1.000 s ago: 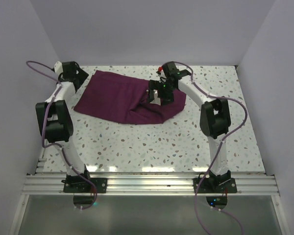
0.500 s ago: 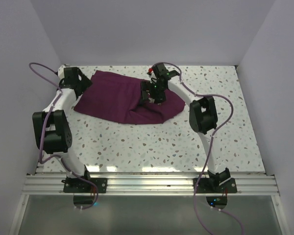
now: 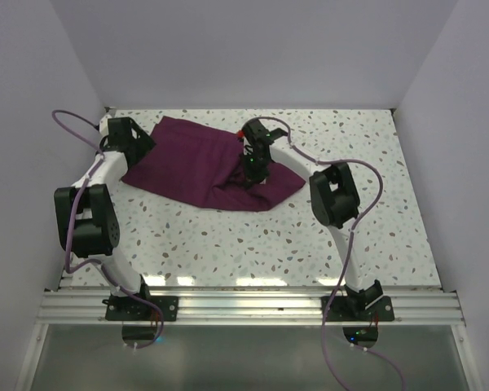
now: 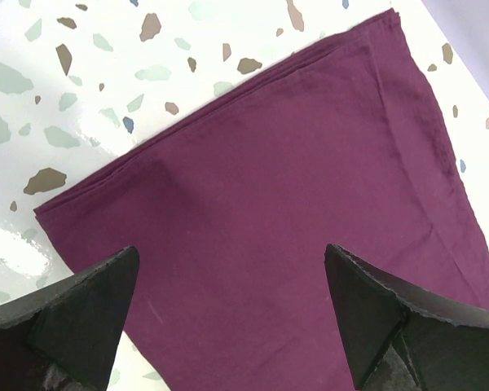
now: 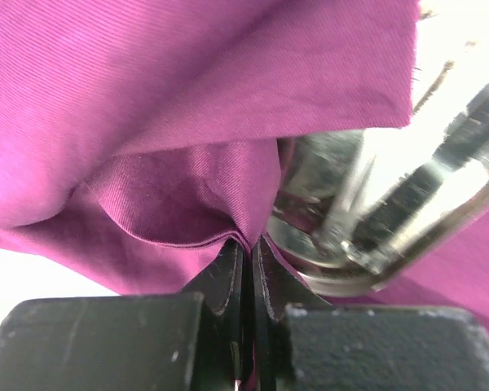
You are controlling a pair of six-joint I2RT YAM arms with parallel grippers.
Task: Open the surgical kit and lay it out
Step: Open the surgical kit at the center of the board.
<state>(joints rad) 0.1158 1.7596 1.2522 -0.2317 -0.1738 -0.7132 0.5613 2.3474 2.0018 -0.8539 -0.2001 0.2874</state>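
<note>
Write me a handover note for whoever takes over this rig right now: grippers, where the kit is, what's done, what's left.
Left gripper: open, hovering over the cloth's left edge, holding nothing.
Right gripper: shut on a fold near the cloth's middle.
Kit: the cloth lies mostly flat, rumpled toward its right, on the far part of the table. A steel piece shows beside the pinched fold, too blurred to name.
Done: wrap partly opened.
Left: spread the cloth flat and lay out its contents; nothing is set out yet.
</note>
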